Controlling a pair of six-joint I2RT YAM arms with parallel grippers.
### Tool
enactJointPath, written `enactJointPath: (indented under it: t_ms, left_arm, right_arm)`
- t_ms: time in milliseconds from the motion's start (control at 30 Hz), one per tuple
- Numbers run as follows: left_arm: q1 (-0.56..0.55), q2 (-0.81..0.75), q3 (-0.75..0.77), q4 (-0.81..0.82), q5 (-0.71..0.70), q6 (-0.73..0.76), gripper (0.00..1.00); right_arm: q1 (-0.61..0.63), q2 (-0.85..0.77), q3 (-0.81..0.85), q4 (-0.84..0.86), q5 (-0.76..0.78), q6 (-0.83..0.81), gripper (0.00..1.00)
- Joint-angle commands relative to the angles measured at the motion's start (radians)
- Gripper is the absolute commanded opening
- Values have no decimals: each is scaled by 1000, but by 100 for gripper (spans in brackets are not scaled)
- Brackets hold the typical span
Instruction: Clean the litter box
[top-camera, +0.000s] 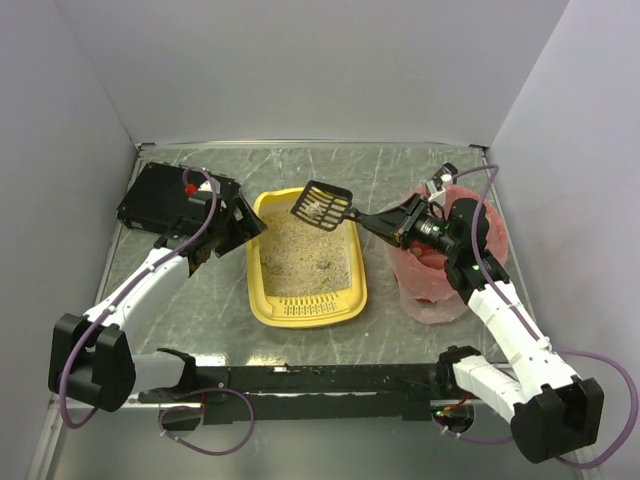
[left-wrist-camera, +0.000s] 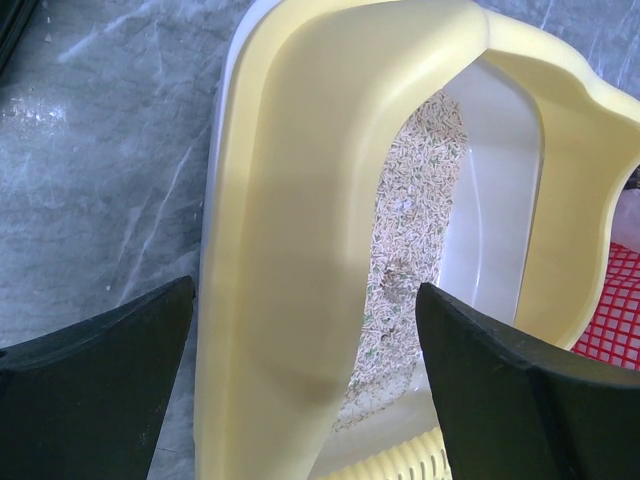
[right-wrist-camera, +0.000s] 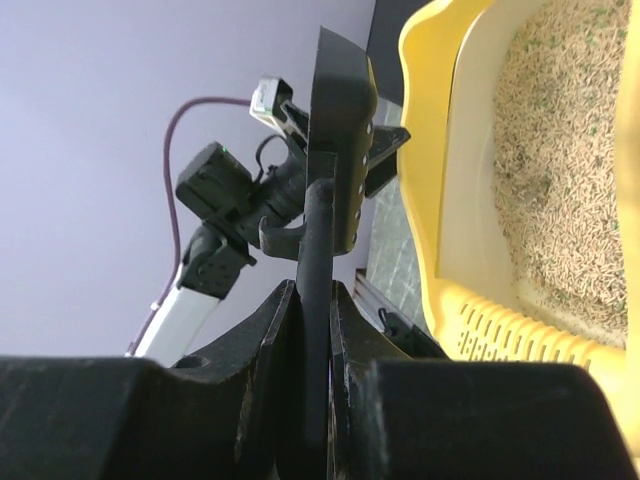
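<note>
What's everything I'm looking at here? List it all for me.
litter box: one, yellow, mid-table
litter: beige, inside the litter box
scoop: one, black, slotted, over the litter box's far right corner
bin: one, pink-red lining, right of the litter box
black box: one, far left
table: one, grey marbled
arms: two, white and black, near edge
left gripper: black, open, astride the litter box's left rim
right gripper: black, shut on the scoop's handle

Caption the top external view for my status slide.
Right gripper holds a black slotted plastic scoop above the yellow plastic rectangular litter box; open left gripper at its far-left rim.
</note>
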Motion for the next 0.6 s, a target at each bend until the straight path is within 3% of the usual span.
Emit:
enactJointPath:
  t_ms: [0,200,400,500,567]
  left_arm:
    - [4,-23,12,50,0,-4,97]
    - [5,-15,14,60,9,2,97]
    - [5,-20,8,90,23,12,97]
    - [9,-11,12,93,27,19,97]
    - [9,-7,11,93,23,24,97]
  right_arm:
    - [-70,-46,7,53,-52,39,0]
    - [-252,-135,24,-116,-185,12,0]
    - [-606,-217,87,-416,-404,-136,0]
    - [-710,-225,99,-491,-447,-206,0]
    - [-737,-237,69,-431,-475,-167,0]
